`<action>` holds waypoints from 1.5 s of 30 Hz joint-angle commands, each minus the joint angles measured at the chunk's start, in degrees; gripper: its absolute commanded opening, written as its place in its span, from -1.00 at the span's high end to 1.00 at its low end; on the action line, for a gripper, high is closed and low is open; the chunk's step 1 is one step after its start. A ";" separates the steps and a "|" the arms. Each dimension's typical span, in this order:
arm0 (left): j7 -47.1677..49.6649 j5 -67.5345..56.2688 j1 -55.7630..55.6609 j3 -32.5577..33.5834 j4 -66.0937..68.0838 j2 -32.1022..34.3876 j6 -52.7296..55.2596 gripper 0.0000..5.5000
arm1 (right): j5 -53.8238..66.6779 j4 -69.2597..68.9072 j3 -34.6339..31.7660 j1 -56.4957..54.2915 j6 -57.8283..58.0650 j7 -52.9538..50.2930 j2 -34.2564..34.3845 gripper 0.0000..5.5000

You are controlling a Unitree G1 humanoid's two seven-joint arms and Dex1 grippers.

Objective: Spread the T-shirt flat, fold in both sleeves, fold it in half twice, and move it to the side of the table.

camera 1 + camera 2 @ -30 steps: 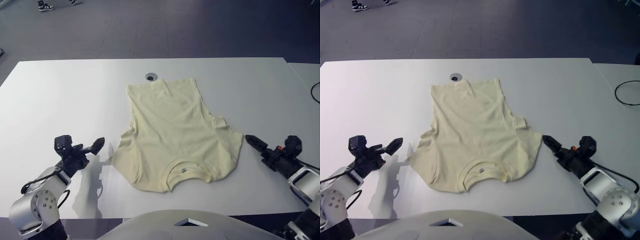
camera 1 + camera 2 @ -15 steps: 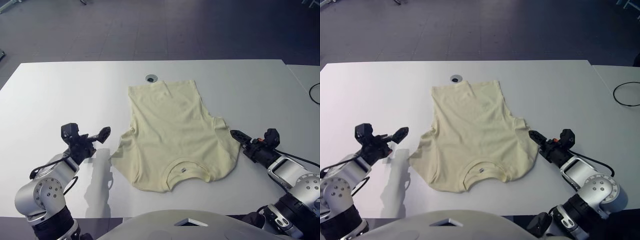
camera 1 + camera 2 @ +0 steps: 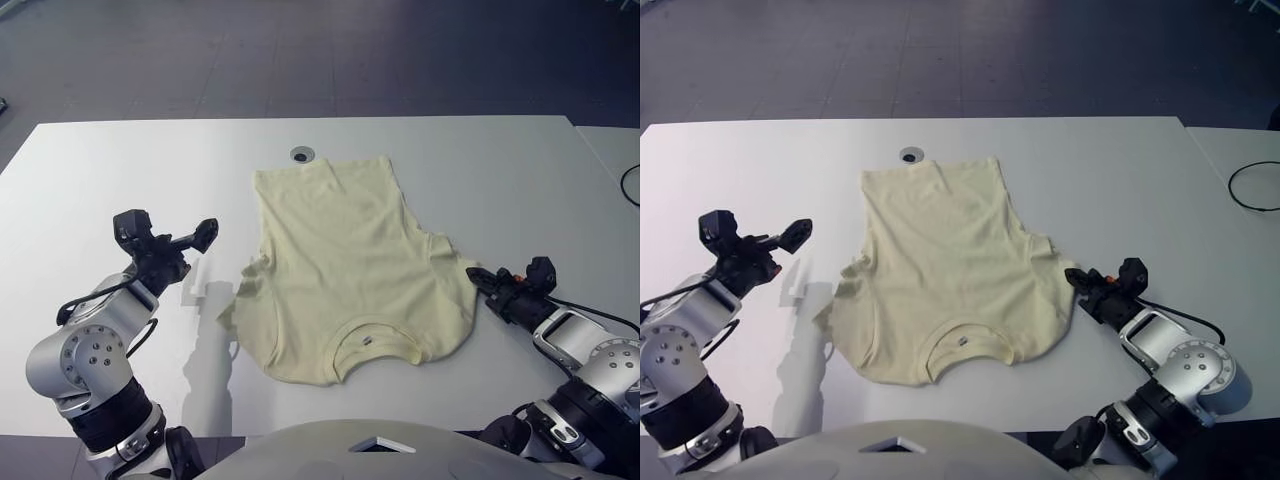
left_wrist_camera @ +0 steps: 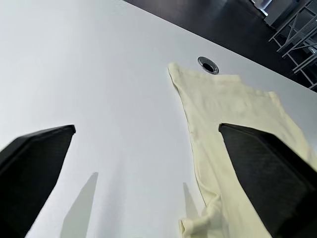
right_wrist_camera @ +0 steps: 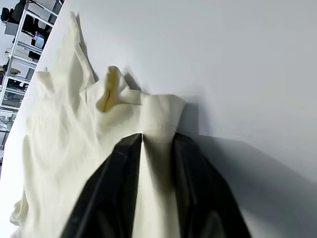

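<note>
Located pale yellow cotton T-shirt [image 3: 345, 260] mid white tabletop [image 3: 110, 170], collar [image 3: 378, 347] nearest robot, long axis running straight away. Found right jaws closed on right sleeve [image 5: 159, 117] edge, forearm low over tabletop, pointing inward. Found left jaws wide open, hovering clear of tabletop, well apart from bunched left sleeve [image 3: 244, 296] lying inward of them. Judged right arm nearer.

In the last 1 s my right gripper [image 3: 478, 277] has edged in from just beside the T-shirt's right sleeve [image 5: 158, 116] onto it (fingers now pinching the hem). My left gripper [image 3: 203, 236] has lifted away from the left sleeve [image 3: 240, 300], toward the far side.
</note>
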 commanded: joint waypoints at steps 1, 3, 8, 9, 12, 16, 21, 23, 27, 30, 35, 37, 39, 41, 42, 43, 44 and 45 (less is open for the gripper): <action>1.05 -0.35 0.13 -0.05 -0.48 -0.43 0.14 -0.96 | -1.41 0.11 0.27 0.73 2.42 -0.99 -0.85 0.90; 1.50 -0.19 0.70 -0.14 -0.92 -0.97 -0.07 -0.96 | -0.41 -1.50 0.44 0.28 2.62 -1.14 -1.26 0.99; 2.77 -0.48 2.31 0.14 -2.47 -2.61 -0.27 -0.96 | 3.38 -9.46 4.08 -0.08 2.67 -2.04 -2.24 0.99; 2.98 -0.54 2.56 0.10 -2.71 -2.93 -0.27 -0.96 | 4.58 -11.84 5.37 0.25 2.67 -2.52 -2.10 0.99; 3.58 -0.74 3.78 0.10 -4.13 -4.05 0.00 -0.96 | 8.50 -18.23 11.29 1.82 2.67 -4.02 -2.55 0.99; 4.35 -0.76 4.21 -0.55 -5.11 -4.99 0.37 -0.96 | 12.10 -22.61 19.23 4.94 2.67 -5.99 -3.63 0.99; 4.62 -0.86 3.06 -2.00 -4.65 -4.58 0.91 -0.96 | 11.64 -24.32 25.68 6.27 2.66 -9.54 0.46 0.99; 4.48 -0.80 2.59 -2.42 -4.06 -4.15 0.86 -0.96 | 10.95 -24.46 27.46 5.79 2.63 -10.92 3.32 0.99; 4.16 -0.49 1.33 -3.65 -2.90 -3.19 0.75 -0.96 | 9.65 -24.62 30.40 5.31 2.64 -12.48 8.21 0.99; 3.37 -0.52 0.67 -4.50 -2.31 -1.69 1.07 -0.96 | 13.30 -25.54 27.72 4.65 2.66 -12.11 13.96 0.81; -0.04 -2.32 4.48 -3.54 -2.14 0.87 2.38 -0.96 | 18.57 -26.47 19.00 1.37 2.62 -12.98 15.79 0.49; -1.65 -3.53 8.07 -2.53 -3.36 1.02 3.48 -0.96 | 19.08 -26.45 16.83 0.27 2.53 -14.10 15.97 0.37; -3.34 -4.59 10.03 -2.09 -3.38 2.23 5.00 -0.96 | 18.95 -27.31 15.13 0.79 1.87 -15.73 16.90 0.24; -5.07 -6.40 11.90 -0.86 -3.57 3.24 7.07 -0.96 | 18.69 -27.88 14.09 1.77 1.15 -17.19 17.56 0.14; -6.04 -7.08 13.05 -0.56 -3.72 4.10 7.93 -0.96 | 18.60 -27.88 13.72 2.17 0.87 -17.69 17.71 0.07; -7.04 -7.97 13.43 -0.35 -3.32 5.05 9.15 -0.96 | 18.60 -28.21 13.48 2.76 0.51 -18.32 17.98 0.02; -8.12 -8.74 13.93 -0.25 -3.17 5.91 10.12 -0.96 | 18.63 -28.25 13.31 3.00 0.24 -18.85 18.07 -0.04; -9.10 -9.32 14.87 -0.26 -3.30 6.71 10.72 -0.96 | 18.70 -28.01 13.11 2.87 0.09 -19.26 17.98 -0.11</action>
